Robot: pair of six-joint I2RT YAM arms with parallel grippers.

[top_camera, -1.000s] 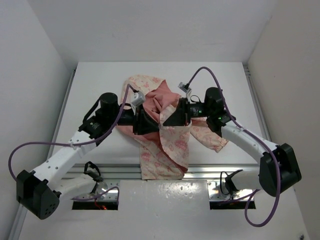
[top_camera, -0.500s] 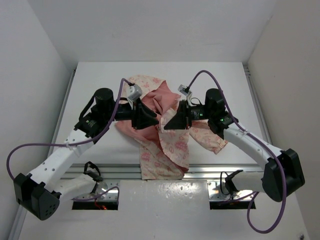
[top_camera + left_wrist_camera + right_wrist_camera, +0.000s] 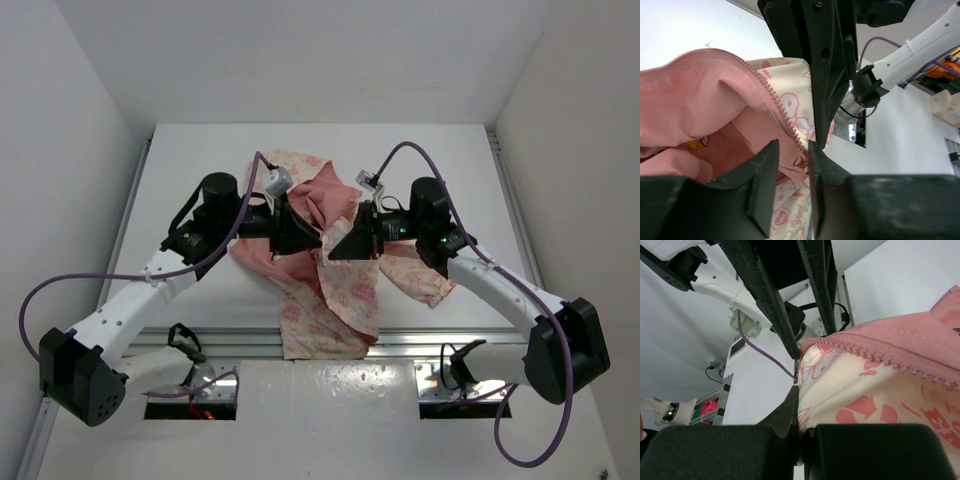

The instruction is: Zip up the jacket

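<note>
The jacket lies crumpled in the middle of the table, with both its cream printed side and its plain pink lining showing. Its hood points to 12 o'clock. A sleeve trails off toward 4 o'clock, and the hem reaches the table's near edge at 6 o'clock. The two arms meet over the middle of the jacket. The left gripper comes in from 9 o'clock and the right gripper from 3 o'clock, their tips almost nose to nose with the fabric bunched between them.

From above, the black gripper bodies hide what is between each one's fingers. The wrist cameras show it.

In the left wrist view, the zipper edge runs down from 10 o'clock into the gap between the left fingers. The jaws stand partway apart, and the zipper edge lies loose between the fingers, so the gripper is not yet clamped on the jacket. The right gripper hangs just beyond, at 12 o'clock in that view.

In the right wrist view, the jaws are pressed together with the cream edge pinched in the seam between them. The zipper teeth run off toward 3 o'clock along the pink binding. That camera also catches the left gripper close ahead at 12 o'clock and a purple cable behind it.
</note>
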